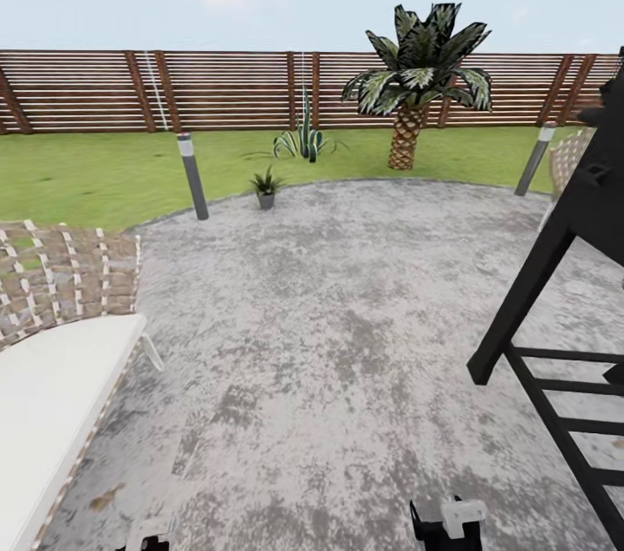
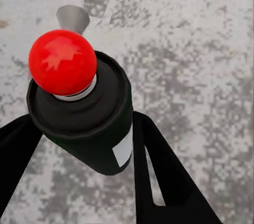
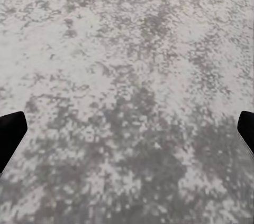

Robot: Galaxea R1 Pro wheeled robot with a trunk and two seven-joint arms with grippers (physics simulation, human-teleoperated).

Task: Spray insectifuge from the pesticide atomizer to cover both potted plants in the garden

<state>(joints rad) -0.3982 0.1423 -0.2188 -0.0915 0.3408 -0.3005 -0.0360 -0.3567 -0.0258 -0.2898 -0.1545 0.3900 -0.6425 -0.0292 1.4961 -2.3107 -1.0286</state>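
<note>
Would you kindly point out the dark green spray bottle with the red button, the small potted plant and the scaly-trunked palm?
Dark green spray bottle (image 2: pixel 90 139): left wrist view, on its body.
Small potted plant (image 1: pixel 265 184): head view, on its leaves.
Scaly-trunked palm (image 1: pixel 404 138): head view, on its trunk.

A palm (image 1: pixel 419 74) with a scaly trunk is set on the lawn at the far edge of the patio, and a striped spiky agave (image 1: pixel 303 140) is seen on the grass to its left. Two grey bollard lamps are placed at the patio's rim, one (image 1: pixel 192 176) at the far left edge and one (image 1: pixel 534 158) at the far right edge. A white-cushioned woven chair (image 1: pixel 61 352) is seen at the patio's left edge, and a black grill frame (image 1: pixel 563 300) at its right edge.
</note>
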